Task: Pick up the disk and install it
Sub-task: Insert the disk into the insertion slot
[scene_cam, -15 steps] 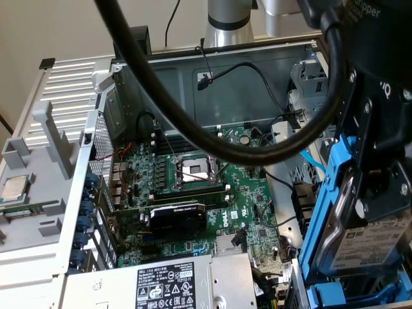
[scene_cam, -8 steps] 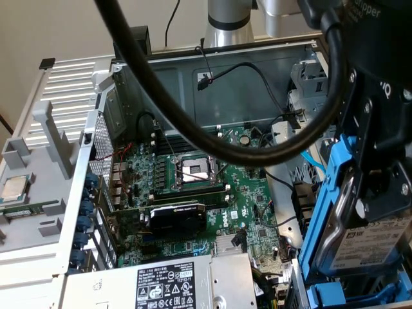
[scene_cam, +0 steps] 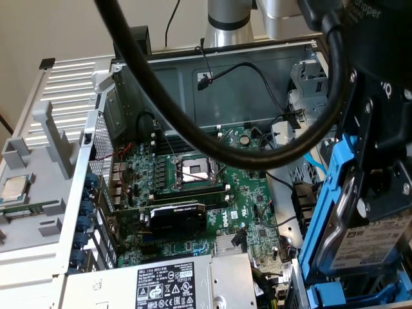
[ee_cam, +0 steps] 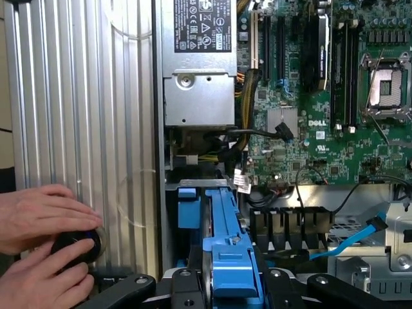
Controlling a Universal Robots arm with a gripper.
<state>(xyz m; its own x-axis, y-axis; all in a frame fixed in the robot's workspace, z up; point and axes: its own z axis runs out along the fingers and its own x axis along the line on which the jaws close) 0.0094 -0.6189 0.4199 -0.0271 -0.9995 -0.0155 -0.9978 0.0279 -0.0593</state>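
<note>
The disk [scene_cam: 368, 239], a silver drive with a white label in a bright blue carrier, hangs edge-on at the exterior view's right, above the front corner of the open computer case. My black gripper [scene_cam: 378, 190] is shut on it from above. In the wrist view the blue carrier of the disk [ee_cam: 222, 219] runs out from between my two black fingers [ee_cam: 135, 286], over a dark drive bay [ee_cam: 187, 212] beside the motherboard.
The green motherboard [scene_cam: 193, 193] lies in the case with an empty CPU socket [scene_cam: 196, 170] and a black graphics card [scene_cam: 177, 215]. A grey power supply [scene_cam: 174, 283] sits in front. A thick black cable [scene_cam: 167, 109] loops overhead. A person's hands [ee_cam: 38, 251] rest on a black knob on the ribbed panel.
</note>
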